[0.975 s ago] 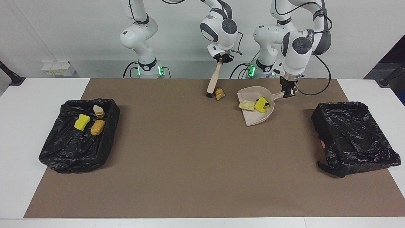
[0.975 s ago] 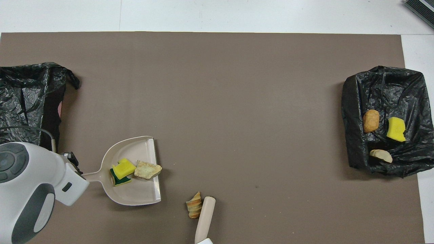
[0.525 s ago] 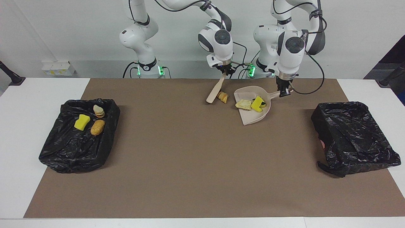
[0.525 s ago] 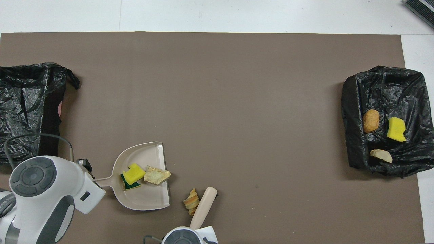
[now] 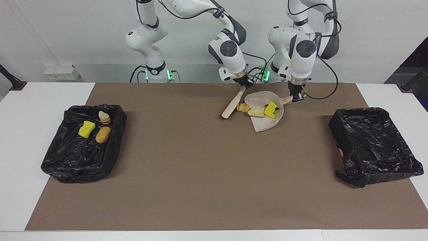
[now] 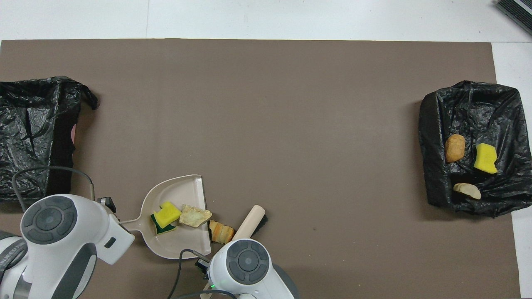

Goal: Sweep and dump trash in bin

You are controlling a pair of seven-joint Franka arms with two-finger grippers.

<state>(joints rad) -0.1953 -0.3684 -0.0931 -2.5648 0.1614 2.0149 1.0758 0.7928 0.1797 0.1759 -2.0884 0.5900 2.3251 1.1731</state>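
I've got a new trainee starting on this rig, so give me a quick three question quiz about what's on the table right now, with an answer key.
1. True or false: the dustpan holds a yellow sponge piece.
2. Which arm's pincer holds the brush: A) left, B) right?
3. How many trash pieces lie in the bin toward the right arm's end of the table?

Key
1. True; it lies in the pan beside a pale bread piece.
2. B; the right pincer holds the brush handle, while the left pincer holds the dustpan handle. The croissant piece sits at the pan's lip, beside the brush.
3. Three; the other bin shows none.
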